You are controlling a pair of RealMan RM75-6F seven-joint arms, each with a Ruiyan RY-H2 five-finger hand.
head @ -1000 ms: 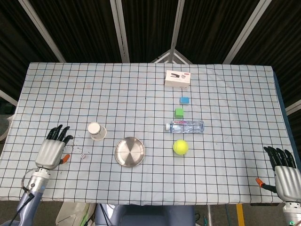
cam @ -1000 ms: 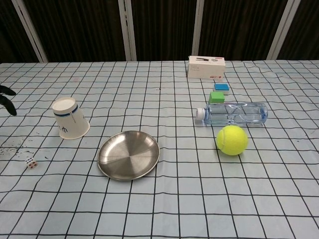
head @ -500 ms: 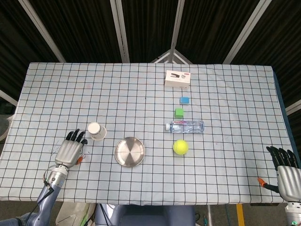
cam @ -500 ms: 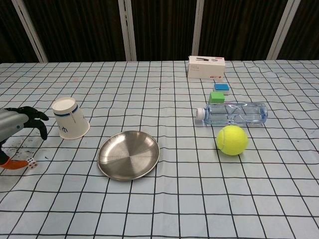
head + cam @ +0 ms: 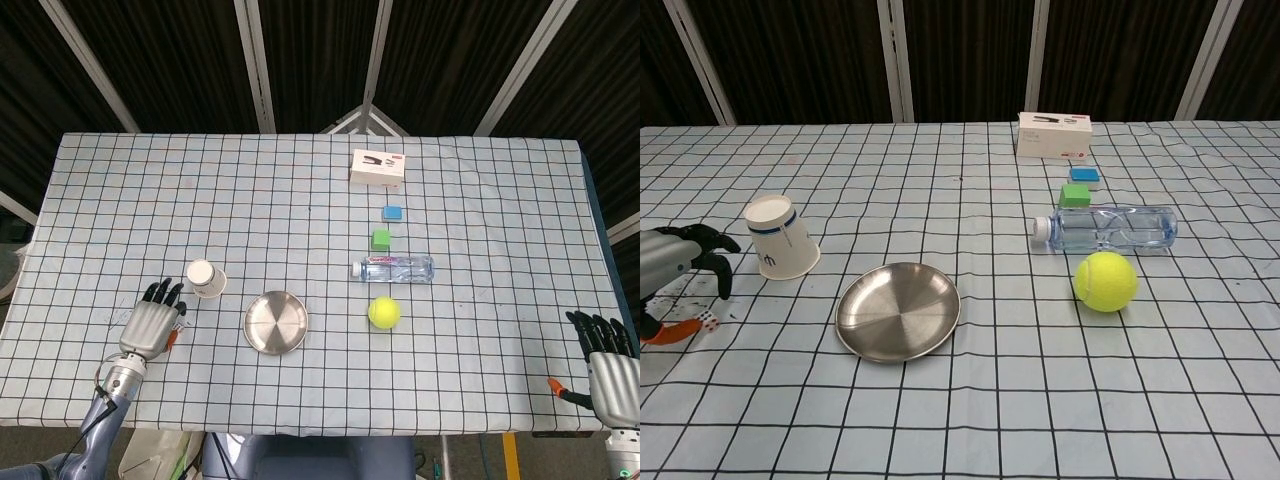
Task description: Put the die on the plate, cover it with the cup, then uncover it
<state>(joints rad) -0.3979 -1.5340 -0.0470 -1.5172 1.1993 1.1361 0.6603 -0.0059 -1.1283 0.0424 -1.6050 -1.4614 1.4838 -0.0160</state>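
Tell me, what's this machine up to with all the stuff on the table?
Its left hand hovers low over a small die, fingers curled down around it but not plainly gripping. The die is meant for the empty metal plate, then gets covered by the paper cup, which stands upside down beside the plate. The right hand waits at the table's right edge, holding nothing.

- A table [image 5: 500, 230] with a pale checked cloth carries everything.
- A paper cup [image 5: 782, 237] stands upside down near the left side.
- A small white die [image 5: 708, 321] lies on the cloth nearer the front than the cup.
- A round metal plate [image 5: 898, 311] sits right of the cup.
- A yellow tennis ball [image 5: 1105, 281] rests just in front of a clear bottle [image 5: 1105, 229] lying on its side.
- Behind the bottle come a green block [image 5: 1074, 195], a blue block [image 5: 1084, 177] and a white box [image 5: 1054, 135].
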